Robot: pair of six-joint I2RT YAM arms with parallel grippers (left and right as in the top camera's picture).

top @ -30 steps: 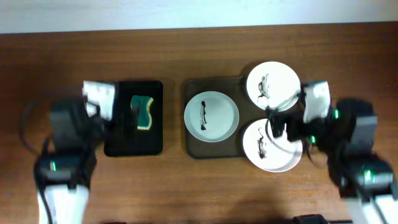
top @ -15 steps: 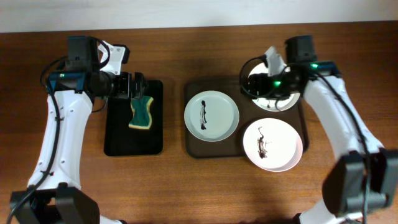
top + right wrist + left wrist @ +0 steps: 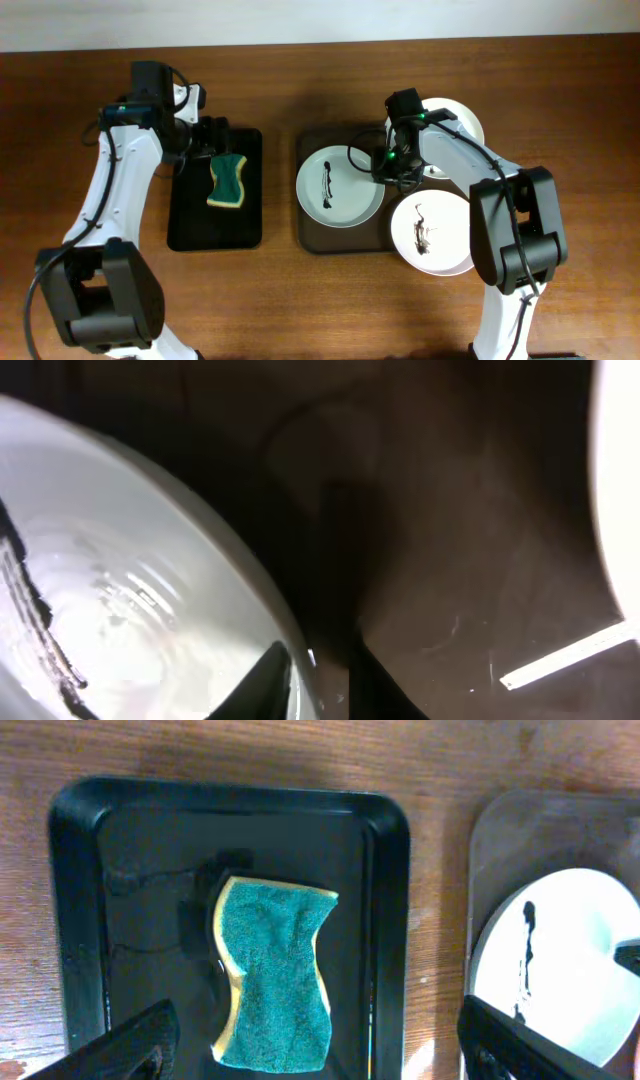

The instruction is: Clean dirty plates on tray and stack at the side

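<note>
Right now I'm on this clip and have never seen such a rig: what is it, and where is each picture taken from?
The machine is two robot arms, left and right, each ending in a two-finger gripper, at a wooden table. One picture looks down from above; the other two come from cameras on the wrists. A brown tray carries three white plates: the left plate and near plate show dark smears, and the far plate is partly hidden by an arm. A black tray holds a green sponge. The left gripper hangs open over the black tray by the sponge, holding nothing. The right gripper straddles the left plate's rim; whether it grips cannot be told.
</note>
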